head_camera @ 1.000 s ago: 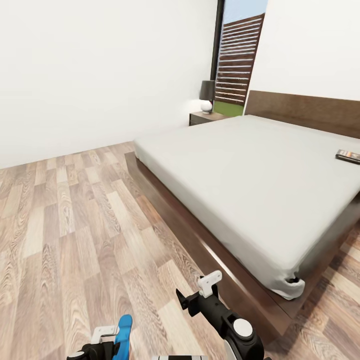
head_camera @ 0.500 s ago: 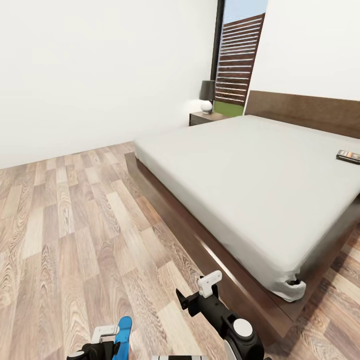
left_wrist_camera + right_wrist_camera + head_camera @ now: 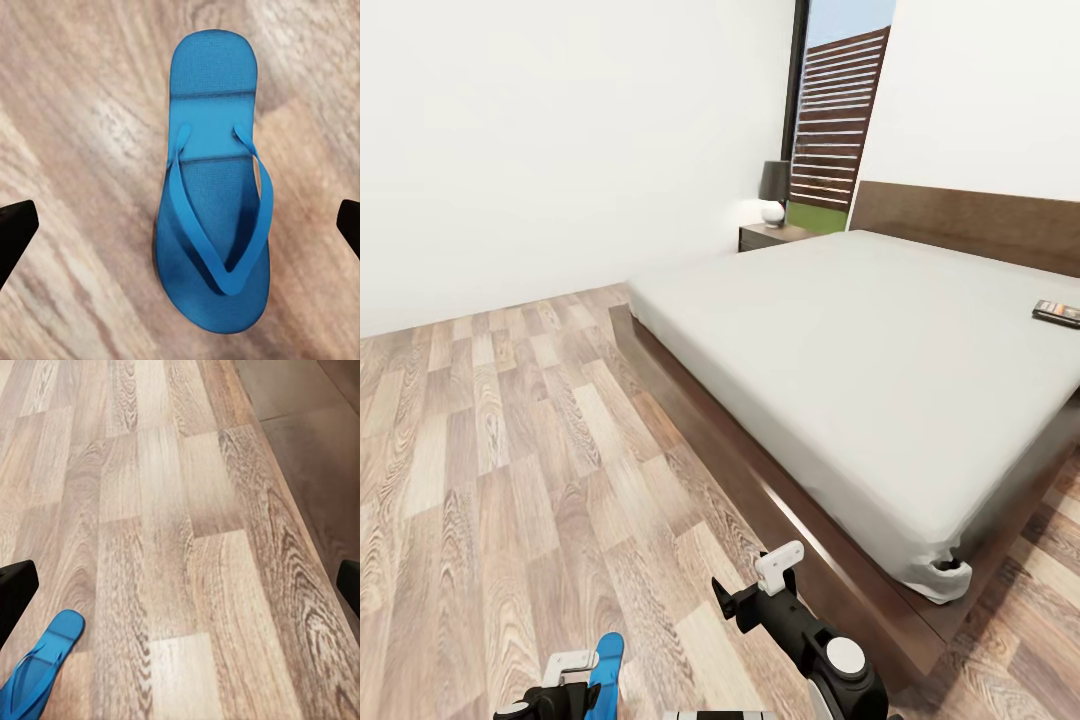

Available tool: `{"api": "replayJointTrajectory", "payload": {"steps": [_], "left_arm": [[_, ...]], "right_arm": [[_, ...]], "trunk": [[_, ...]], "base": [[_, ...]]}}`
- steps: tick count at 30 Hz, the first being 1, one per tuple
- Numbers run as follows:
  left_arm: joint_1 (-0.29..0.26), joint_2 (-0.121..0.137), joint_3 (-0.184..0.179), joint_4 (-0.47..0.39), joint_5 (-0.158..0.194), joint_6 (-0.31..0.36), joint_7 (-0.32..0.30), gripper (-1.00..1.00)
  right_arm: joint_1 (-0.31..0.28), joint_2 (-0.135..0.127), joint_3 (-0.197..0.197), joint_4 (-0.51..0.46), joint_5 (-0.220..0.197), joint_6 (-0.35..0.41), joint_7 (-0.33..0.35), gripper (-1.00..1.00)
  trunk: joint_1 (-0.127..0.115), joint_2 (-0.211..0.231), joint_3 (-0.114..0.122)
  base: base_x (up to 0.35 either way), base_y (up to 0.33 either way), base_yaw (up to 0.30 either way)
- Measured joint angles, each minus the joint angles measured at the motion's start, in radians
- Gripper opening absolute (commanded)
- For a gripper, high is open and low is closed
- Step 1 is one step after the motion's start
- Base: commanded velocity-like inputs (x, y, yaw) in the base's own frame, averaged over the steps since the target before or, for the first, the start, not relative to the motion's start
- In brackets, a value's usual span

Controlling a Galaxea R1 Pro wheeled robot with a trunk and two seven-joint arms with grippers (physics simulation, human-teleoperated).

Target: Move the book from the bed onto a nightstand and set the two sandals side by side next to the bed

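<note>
Room: a white-walled bedroom with wood-plank floor [image 3: 510,450] is seen from the head camera.
Bed: the large low bed with dark brown frame and light grey mattress [image 3: 860,350] lies ahead and to the right.
Nightstand: a low dark brown cabinet [image 3: 772,236] is seen at the far head corner of the bed, well apart from both arms.
Book: a thin dark paperback [image 3: 1057,312] lies on the mattress near its right edge.
Sandal: a flat bright blue sandal [image 3: 214,187] lies on the floor directly under the left hand [image 3: 180,225]; its long axis is judged to run across the line between the fingers.
Left hand: fingers spread, nothing pinched; nearer arm.
Right hand [image 3: 755,585]: spread, nothing held; sandal toe off to one side.
</note>
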Motion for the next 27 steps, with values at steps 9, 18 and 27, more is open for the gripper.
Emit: {"api": "replayJointTrajectory", "payload": {"steps": [9,18,27], "left_arm": [[0.000,0.000,0.000,0.000,0.000,0.000,0.000,1.00],[0.000,0.000,0.000,0.001,0.000,0.001,0.000,1.00],[0.000,0.000,0.000,0.000,0.000,0.000,0.000,1.00]], "right_arm": [[0.000,0.000,0.000,0.000,0.000,0.000,0.000,1.00],[0.000,0.000,0.001,0.001,0.000,0.000,0.000,1.00],[0.000,-0.001,0.017,0.002,0.000,0.000,0.000,1.00]], "trunk": [[0.000,0.000,0.000],[0.000,0.000,0.000],[0.000,0.000,0.000]], "base": [[0.000,0.000,0.000],[0.021,0.000,0.000],[0.030,0.000,0.000]]}}
